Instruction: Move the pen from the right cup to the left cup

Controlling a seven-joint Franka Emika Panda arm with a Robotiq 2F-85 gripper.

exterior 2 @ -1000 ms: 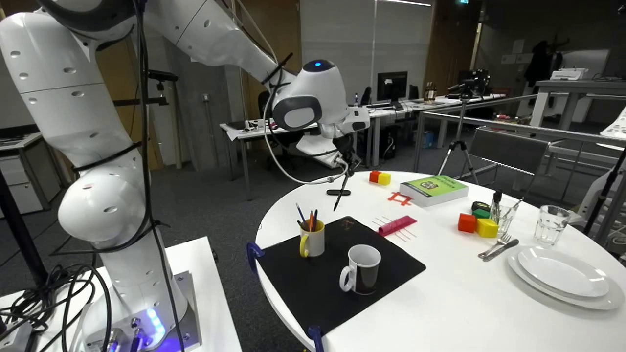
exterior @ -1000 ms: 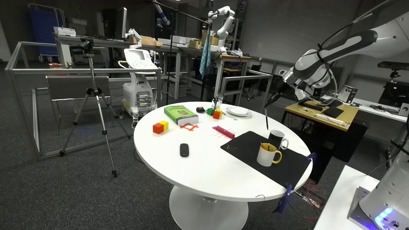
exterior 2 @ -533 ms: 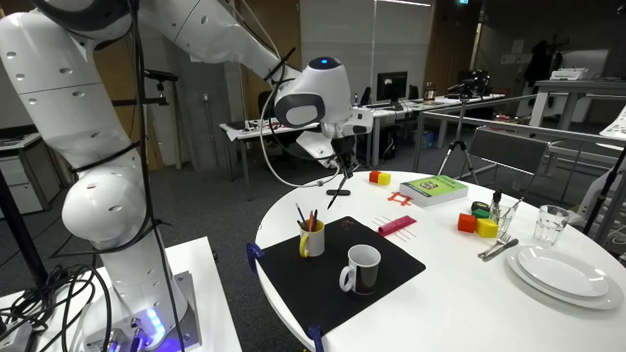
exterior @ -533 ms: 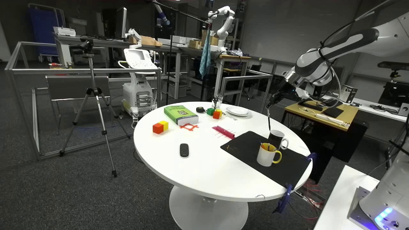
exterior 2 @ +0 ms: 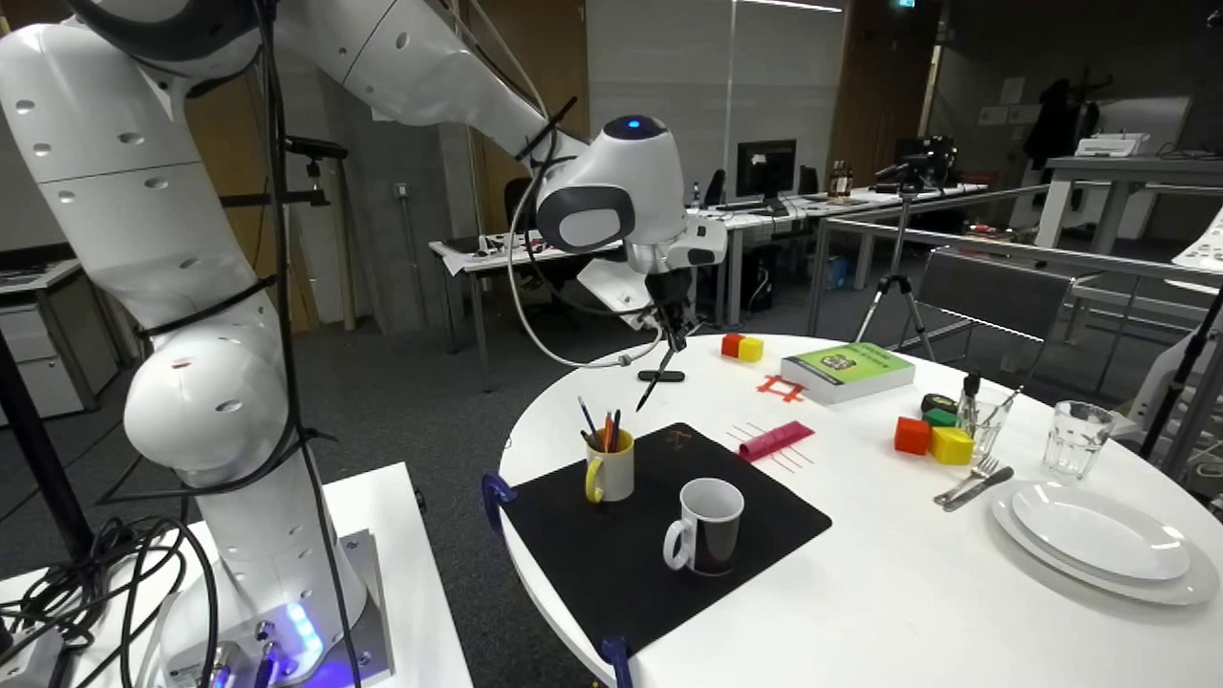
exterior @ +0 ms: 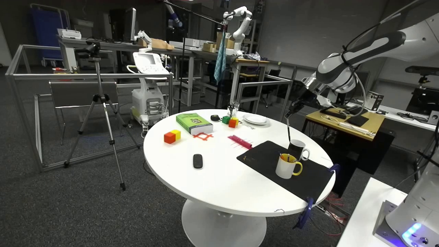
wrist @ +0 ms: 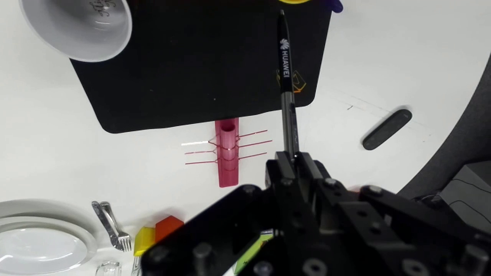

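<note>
On your round white table (exterior 2: 879, 573) you have, I judge, the most room to swing away from the robot's base (exterior 2: 258, 573); on the base side the table's edge runs close past the black mat (exterior 2: 597, 554). Your gripper (wrist: 294, 156) hangs above the tabletop, its jaws clenched. On the mat stand the black-and-white mug (exterior 2: 712, 530), your right cup, and the white mug with the yellow handle (exterior 2: 616, 473), your left cup and target. A blue clamp (exterior: 304, 216) bites the table edge at the mat corner on the left cup's side; leave it some room.

Between your jaws, held by one end and outside both cups, is the black-and-grey Huawei pen (wrist: 286, 82). Its long axis slopes down from the gripper toward the base, and in the wrist view that line runs on to the left cup's yellow rim. You probably need to ease baseward, then down along that slope. Pens or pencils (exterior 2: 609, 428) stand in the left cup's mouth and may snag yours. The pen's tip (exterior 2: 640, 407), apart from the right cup and near the left one, is not yet inside it.
</note>
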